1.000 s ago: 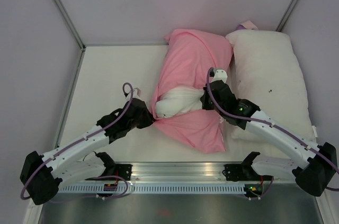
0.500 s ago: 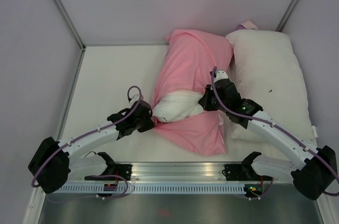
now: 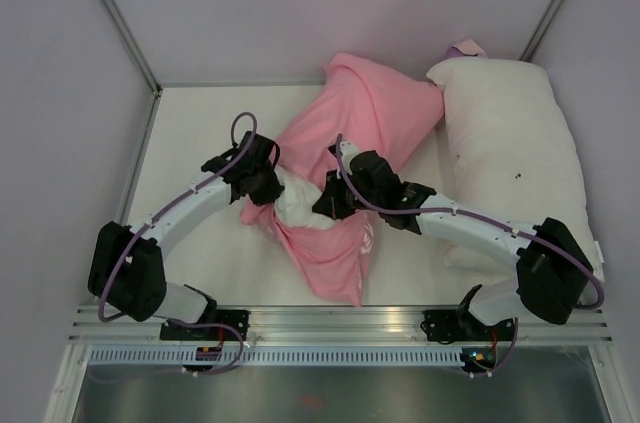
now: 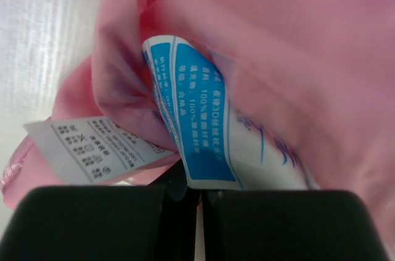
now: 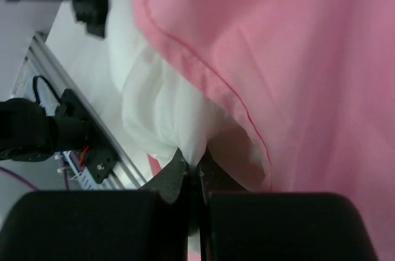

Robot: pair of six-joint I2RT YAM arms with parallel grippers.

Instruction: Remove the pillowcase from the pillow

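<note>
Pillowcase [image 3: 375, 118]: pink, crumpled, lies diag. on table [image 3: 200, 133], just left of speckled white pillow [image 3: 510, 143]; far end touches it, near end trails off away from it.
Pillow [image 3: 295, 208]: plain white, one end bulging out of case opening, rest inside; well left of speckled pillow.
R gripper [image 3: 325, 203]: jaws closed, pinching a fold of the white pillow fabric at case edge; betw. L gripper and speckled pillow.
L gripper [image 3: 272, 188]: jaws closed on pink case edge, blue-printed tag [image 4: 197, 131] caught in the nip; farthest from speckled pillow.
White care label [image 4: 92, 150]: hangs from pink fabric just beside L jaws.
</note>
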